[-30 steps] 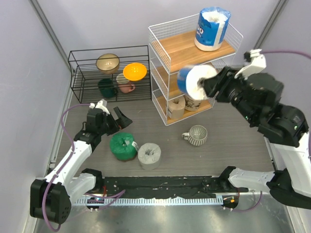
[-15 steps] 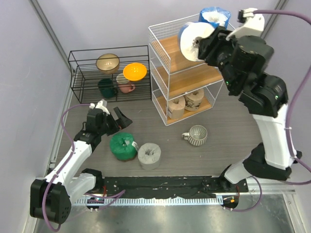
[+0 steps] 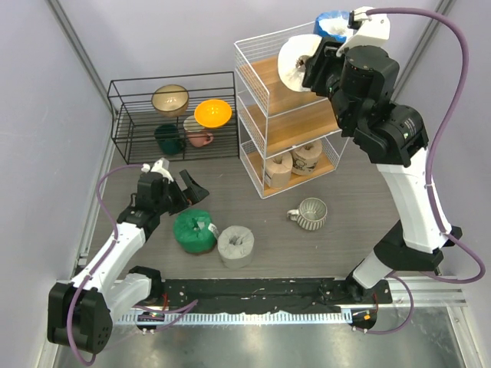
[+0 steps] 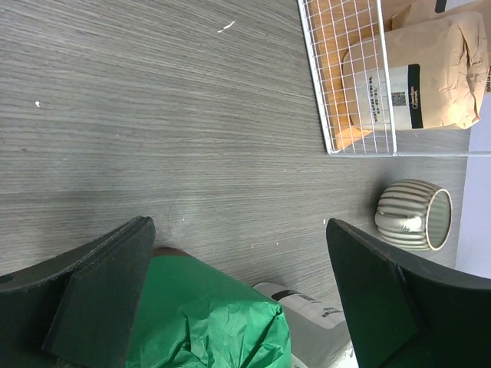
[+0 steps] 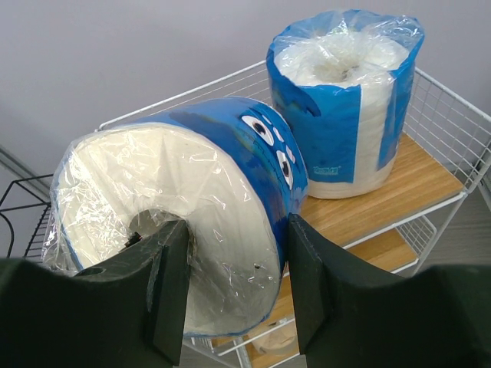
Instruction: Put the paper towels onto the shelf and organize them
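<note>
we saw the right gripper (image 5: 234, 295) clamped on a blue roll (image 5: 192, 222), one finger across its white end by the core and the other on the blue wrap. it held the roll on its side in the air, up at the shelf's (image 3: 265, 83) top tier, toward that tier's left end. a second blue roll (image 3: 335, 24) stood upright on the same top board, at the shelf's far right corner. two tan rolls (image 3: 293, 162) sat side by side on the shelf's bottom tier. the green roll (image 3: 193, 230) and the grey roll (image 3: 235, 245) lay touching each other on the table, well apart from the shelf, in front of it and to its left. the left gripper (image 4: 238, 226) hung low just above the green roll, on its far side, fingers spread wide and holding nothing. a mug (image 3: 311, 213) stood on the table just in front of the shelf, and a black rack (image 3: 173, 80) with bowls stood to the shelf's left.
</note>
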{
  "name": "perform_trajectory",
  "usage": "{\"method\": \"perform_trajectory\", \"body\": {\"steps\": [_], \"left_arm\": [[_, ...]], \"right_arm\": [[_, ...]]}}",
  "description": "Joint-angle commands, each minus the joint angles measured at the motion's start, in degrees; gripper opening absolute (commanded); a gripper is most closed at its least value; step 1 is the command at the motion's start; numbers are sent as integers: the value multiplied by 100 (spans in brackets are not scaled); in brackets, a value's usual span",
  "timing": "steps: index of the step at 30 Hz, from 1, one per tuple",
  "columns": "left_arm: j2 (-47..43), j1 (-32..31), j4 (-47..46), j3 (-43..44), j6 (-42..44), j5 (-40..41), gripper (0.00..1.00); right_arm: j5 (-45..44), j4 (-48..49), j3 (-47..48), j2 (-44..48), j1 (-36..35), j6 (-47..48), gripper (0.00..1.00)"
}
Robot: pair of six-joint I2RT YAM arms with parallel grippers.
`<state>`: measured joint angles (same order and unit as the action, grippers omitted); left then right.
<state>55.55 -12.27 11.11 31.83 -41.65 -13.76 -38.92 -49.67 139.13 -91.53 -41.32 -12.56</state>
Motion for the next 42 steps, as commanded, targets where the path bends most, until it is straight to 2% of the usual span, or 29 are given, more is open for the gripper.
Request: {"method": "perform_trajectory", "body": {"steps": [1, 9, 14, 42], "left_arm": [[-79, -12, -268, -28, -36, -153, 100], [-88, -21, -285, -37, -45, -153, 100], [-79, -21, -294, -55, -54, -162, 100], [-79, -21, -285, -54, -54, -188, 100]], "right_arm": [[103, 704, -69, 126, 264, -53, 48], [1192, 731, -553, 232, 994, -590, 48], [1501, 792, -720, 311, 1258, -757, 48], [2292, 942, -993, 548, 1363, -1012, 48]]}}
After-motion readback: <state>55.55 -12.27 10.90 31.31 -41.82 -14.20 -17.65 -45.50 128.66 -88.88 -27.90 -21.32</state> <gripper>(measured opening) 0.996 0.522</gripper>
